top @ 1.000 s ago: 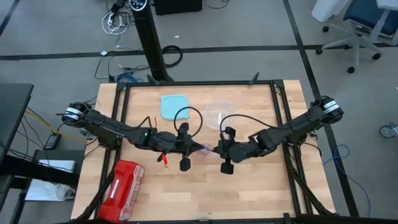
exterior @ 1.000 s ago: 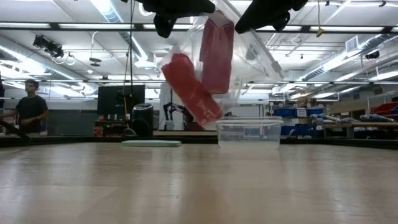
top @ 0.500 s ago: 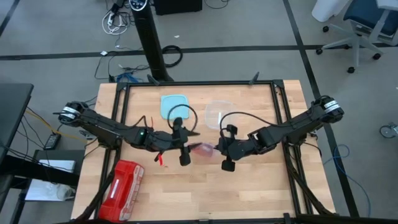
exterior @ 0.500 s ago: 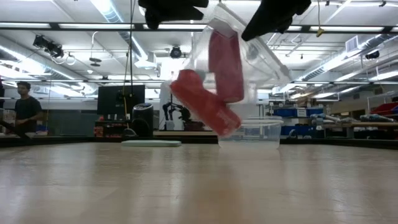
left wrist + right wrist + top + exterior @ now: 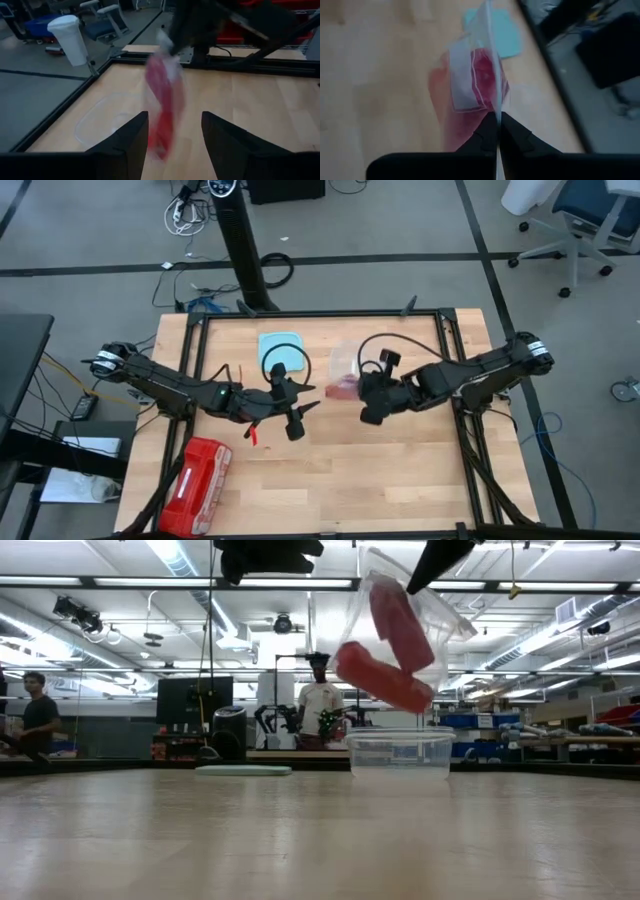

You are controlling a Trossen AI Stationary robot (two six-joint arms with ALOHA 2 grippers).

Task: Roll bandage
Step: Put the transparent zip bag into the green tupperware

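Above table (image 5: 400, 480), bagged bandage (image 5: 390, 650).

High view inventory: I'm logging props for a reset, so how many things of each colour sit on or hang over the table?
Red: 3 - bandage, plastic case, small lump
Clear: 2 - bag holding the bandage, held by the right gripper; container
Teal: 1 - lid
Total: 6

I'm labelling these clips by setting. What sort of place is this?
Probably a robotics lab or workshop. A wooden table sits in a black frame with two arms mounted; cables and office chairs stand on the grey floor, and beyond are shelving, monitors and people under strip lights.
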